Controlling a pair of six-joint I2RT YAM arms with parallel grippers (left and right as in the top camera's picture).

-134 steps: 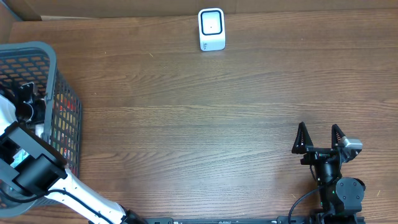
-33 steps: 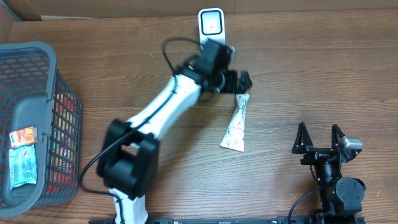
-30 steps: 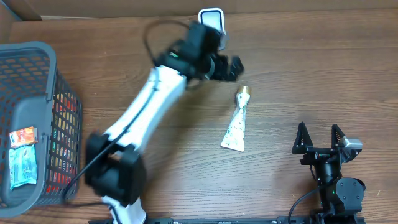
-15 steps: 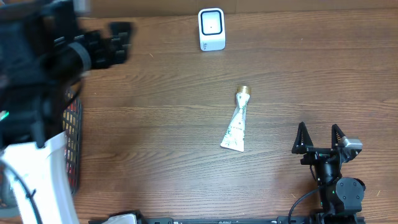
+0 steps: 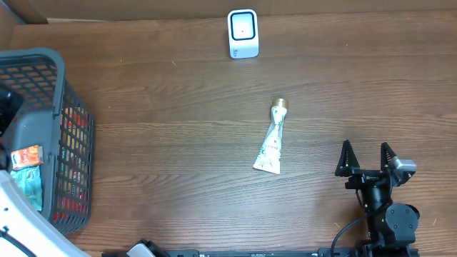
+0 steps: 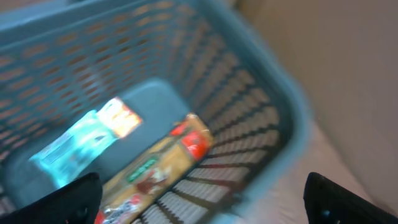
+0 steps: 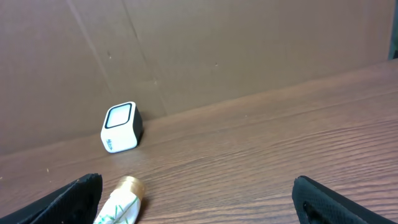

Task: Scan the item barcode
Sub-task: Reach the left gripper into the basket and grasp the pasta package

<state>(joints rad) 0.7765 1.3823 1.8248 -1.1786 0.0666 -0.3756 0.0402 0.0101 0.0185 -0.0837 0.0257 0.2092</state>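
Plainly, the item out on the brown wooden desk (image 5: 178, 143) is the white squeeze tube with a gold cap (image 5: 271, 146). It lies flat near the middle, its cap end pointing toward the small white box-shaped barcode scanner (image 5: 243, 33) at the far edge. The tube is well apart from the scanner and touches neither arm. Lying loose like that, it is not being held up to the scanner's window. Whether its barcode faces upward cannot be told, as the print is too small.

The left fingers (image 6: 78, 199) stand wide apart and empty over the grey plastic mesh basket (image 5: 36, 53) at the desk's left end. Their camera, blurred, looks down into the basket at a teal packet with an orange label (image 6: 74, 146) and a yellow-and-red packet (image 6: 161, 165) lying on its floor. My reading is that this arm is placed there to reach for an item, since the basket is where the goods wait.

The right fingers (image 5: 348, 158) are spread open too and hold nothing. They sit near the front right of the desk, off to the side of the tube's flat end and clear of it. I judge they are kept out of the way, so the stretch of desk before the scanner stays free.
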